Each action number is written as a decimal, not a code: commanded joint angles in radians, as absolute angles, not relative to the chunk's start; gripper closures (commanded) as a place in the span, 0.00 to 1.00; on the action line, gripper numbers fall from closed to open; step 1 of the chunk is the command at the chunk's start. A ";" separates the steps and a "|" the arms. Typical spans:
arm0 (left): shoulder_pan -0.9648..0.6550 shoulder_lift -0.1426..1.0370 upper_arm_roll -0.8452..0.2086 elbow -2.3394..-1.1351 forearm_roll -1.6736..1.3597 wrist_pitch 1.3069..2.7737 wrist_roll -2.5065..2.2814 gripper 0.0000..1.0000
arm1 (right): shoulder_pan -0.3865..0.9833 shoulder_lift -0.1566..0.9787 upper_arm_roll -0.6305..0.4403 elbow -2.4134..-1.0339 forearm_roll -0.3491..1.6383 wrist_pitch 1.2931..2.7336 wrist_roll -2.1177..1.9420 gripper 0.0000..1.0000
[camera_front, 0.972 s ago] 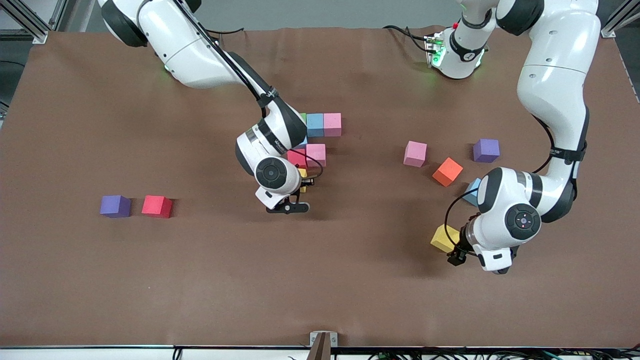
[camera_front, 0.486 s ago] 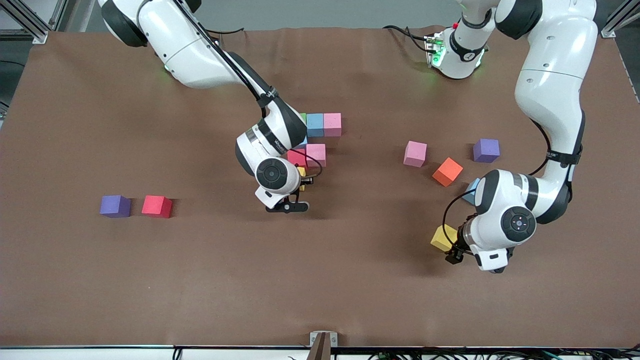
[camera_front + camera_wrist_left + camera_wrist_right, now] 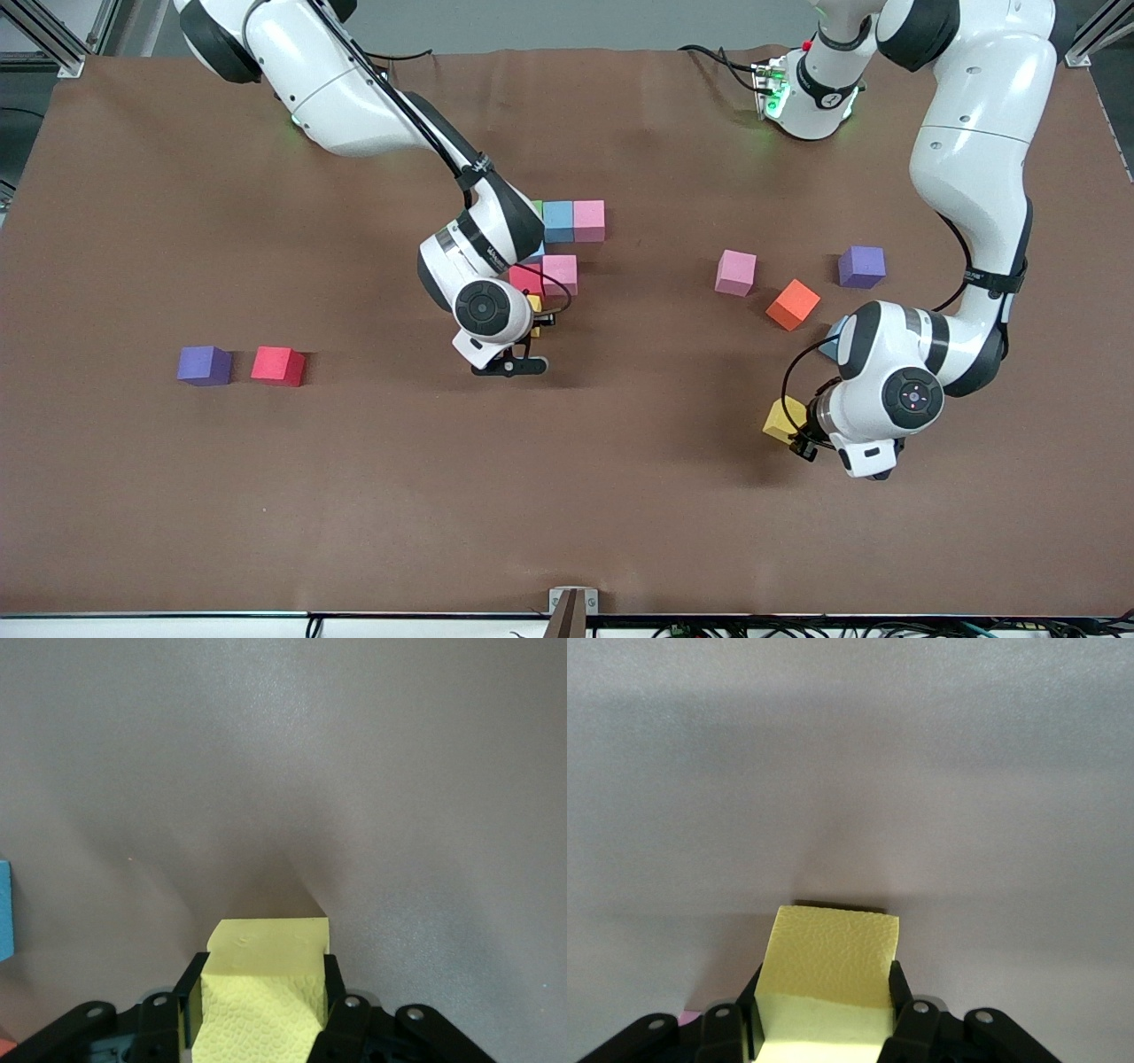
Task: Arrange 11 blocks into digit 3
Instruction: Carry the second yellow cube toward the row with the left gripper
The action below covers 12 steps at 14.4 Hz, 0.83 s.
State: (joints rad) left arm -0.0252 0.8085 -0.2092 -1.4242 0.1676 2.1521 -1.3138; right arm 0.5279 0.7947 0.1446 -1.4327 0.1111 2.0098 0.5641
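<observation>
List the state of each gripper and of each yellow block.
left gripper: shut on a yellow block.
left arm's yellow block: clamped between the fingers, low at the table.
right gripper: shut on another yellow block.
right arm's yellow block: gripped, beside the red and pink blocks of the started digit.

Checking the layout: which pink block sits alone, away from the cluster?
The pink block beside the orange block, toward the left arm's end; the others touch neighbours.
</observation>
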 commanded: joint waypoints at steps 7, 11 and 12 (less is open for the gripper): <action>-0.026 0.658 -0.274 -1.586 0.160 2.082 -1.486 0.82 | 0.535 0.801 0.146 -1.424 0.100 1.997 0.566 0.55; -0.011 0.595 -0.317 -1.693 0.156 2.108 -1.575 0.82 | 0.538 0.801 0.147 -1.425 0.098 1.991 0.566 0.55; -0.005 0.585 -0.330 -1.710 0.152 2.114 -1.610 0.82 | 0.540 0.801 0.147 -1.425 0.100 1.991 0.566 0.55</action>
